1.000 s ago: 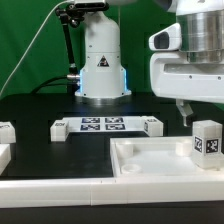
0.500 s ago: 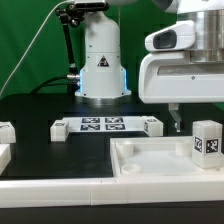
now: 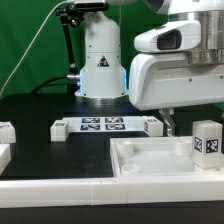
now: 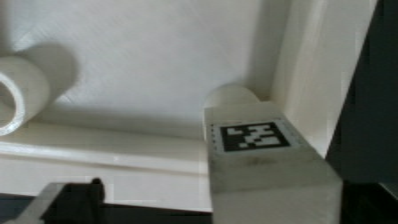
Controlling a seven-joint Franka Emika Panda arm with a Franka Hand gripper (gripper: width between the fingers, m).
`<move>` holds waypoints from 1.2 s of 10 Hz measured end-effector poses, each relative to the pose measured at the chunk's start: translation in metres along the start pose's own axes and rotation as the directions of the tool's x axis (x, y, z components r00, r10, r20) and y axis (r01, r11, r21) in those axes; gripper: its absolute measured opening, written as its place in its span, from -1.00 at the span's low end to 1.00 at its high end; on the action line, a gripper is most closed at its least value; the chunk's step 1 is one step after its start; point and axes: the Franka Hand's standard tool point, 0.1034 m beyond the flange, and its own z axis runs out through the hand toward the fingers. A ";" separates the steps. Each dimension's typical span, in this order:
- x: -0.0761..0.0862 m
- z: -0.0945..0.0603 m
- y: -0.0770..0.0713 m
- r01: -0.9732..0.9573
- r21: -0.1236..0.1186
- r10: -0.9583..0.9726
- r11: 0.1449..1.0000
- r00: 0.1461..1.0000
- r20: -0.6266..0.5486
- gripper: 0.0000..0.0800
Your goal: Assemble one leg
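The leg is a small white post with a black-and-white tag. It stands upright in the near right corner of the big white tray-like piece. My gripper hangs over the tray's back rim, towards the exterior view's left of the leg, with one dark finger showing. In the wrist view the leg rises between my spread dark fingertips. My gripper is open and I cannot tell whether a finger touches the leg. A round socket shows in the tray.
The marker board lies behind the tray. Two white parts sit at the exterior view's left edge. The arm's base stands at the back, before a green backdrop.
My gripper and hand have shifted towards the exterior view's left, away from the leg. The leg has stayed upright in the tray corner.
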 end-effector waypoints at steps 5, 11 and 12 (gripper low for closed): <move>0.000 0.000 0.000 -0.034 0.001 0.034 0.999 0.999 0.000 -0.27; 0.003 0.003 -0.009 -0.697 0.059 0.697 0.715 0.716 0.021 -0.27; 0.003 0.004 -0.009 -0.787 0.062 0.788 0.613 0.616 0.027 -0.27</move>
